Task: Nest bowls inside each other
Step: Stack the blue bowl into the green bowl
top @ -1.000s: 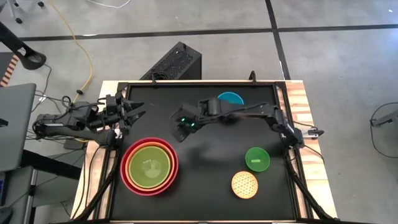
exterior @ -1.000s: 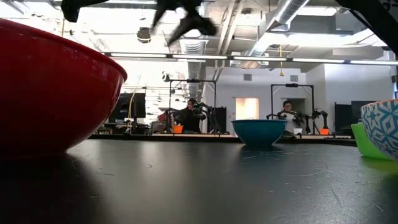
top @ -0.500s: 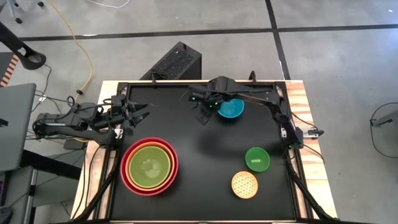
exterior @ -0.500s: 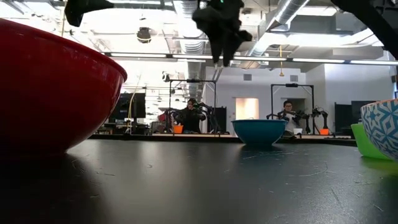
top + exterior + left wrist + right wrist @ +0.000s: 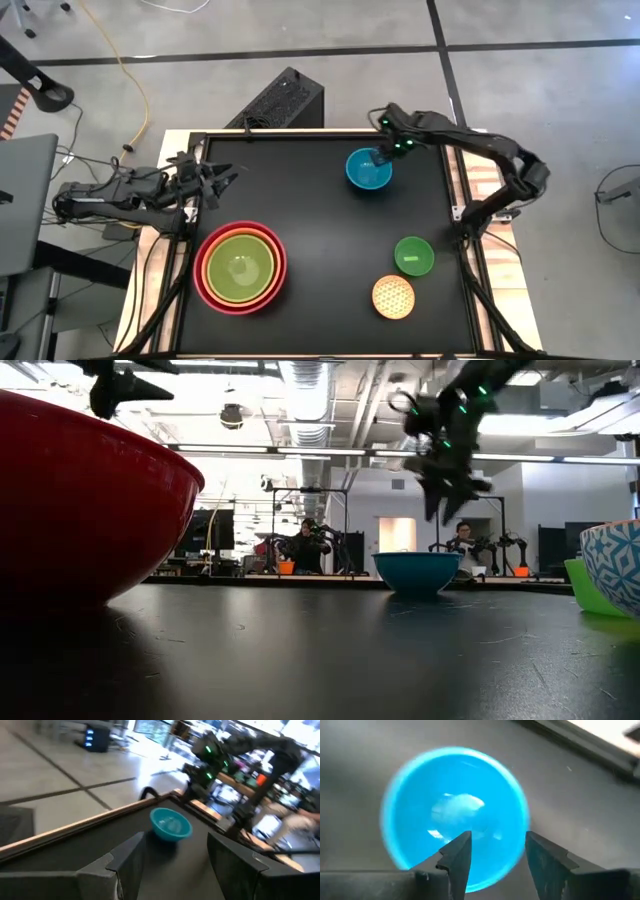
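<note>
Black tabletop [image 5: 320,230] in a workshop: the right hand [image 5: 385,155], fingers parted and empty, hangs over the far rim of a round blue plastic bowl [image 5: 368,170] at the far right. The left hand [image 5: 215,182] waits spread wide at the far left. Near left sits a red plastic bowl [image 5: 207,285] holding an orange bowl [image 5: 214,247] and a lime green bowl [image 5: 241,267]; near right stand a small bright green bowl [image 5: 413,255] and a lattice-patterned yellow bowl [image 5: 393,296]. No legible writing shows.

Bright overhead light, wrist cams blurry
</note>
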`<state>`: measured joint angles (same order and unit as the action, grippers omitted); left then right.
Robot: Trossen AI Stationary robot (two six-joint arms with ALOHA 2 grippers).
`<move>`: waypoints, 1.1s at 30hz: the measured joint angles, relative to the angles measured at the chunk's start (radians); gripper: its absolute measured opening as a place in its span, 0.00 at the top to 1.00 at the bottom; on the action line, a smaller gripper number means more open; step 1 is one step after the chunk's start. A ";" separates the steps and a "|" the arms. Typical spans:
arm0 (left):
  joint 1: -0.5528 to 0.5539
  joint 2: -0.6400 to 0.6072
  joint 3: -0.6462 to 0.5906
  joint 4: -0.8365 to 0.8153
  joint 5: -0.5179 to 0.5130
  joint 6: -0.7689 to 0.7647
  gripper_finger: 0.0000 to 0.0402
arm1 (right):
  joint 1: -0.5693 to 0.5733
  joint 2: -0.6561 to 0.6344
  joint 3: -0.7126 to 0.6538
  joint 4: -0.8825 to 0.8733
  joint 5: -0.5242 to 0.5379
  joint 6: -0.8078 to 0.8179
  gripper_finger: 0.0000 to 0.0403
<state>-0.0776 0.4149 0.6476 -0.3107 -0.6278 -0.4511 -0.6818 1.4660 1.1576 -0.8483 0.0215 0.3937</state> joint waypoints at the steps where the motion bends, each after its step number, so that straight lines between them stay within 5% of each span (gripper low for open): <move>1: 0.000 0.000 0.000 0.004 -0.025 -0.008 0.50 | -0.021 -0.015 -0.038 0.013 -0.004 -0.009 0.50; 11: 0.000 -0.001 0.000 0.014 -0.145 -0.018 0.50 | -0.106 -0.039 -0.235 0.233 -0.107 -0.063 0.50; 24: 0.000 -0.001 0.000 0.012 -0.134 -0.081 0.50 | -0.106 -0.038 -0.354 0.428 -0.124 0.042 0.53; 28: 0.000 -0.001 0.000 0.010 -0.088 -0.082 0.50 | -0.105 -0.038 -0.386 0.473 -0.128 0.078 0.64; 33: 0.000 -0.001 0.000 0.007 -0.031 -0.068 0.50 | -0.104 -0.038 -0.396 0.511 -0.125 0.136 0.93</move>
<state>-0.0776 0.4141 0.6476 -0.3034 -0.6586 -0.5189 -0.7853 1.4277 0.7618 -0.3375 -0.1033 0.5298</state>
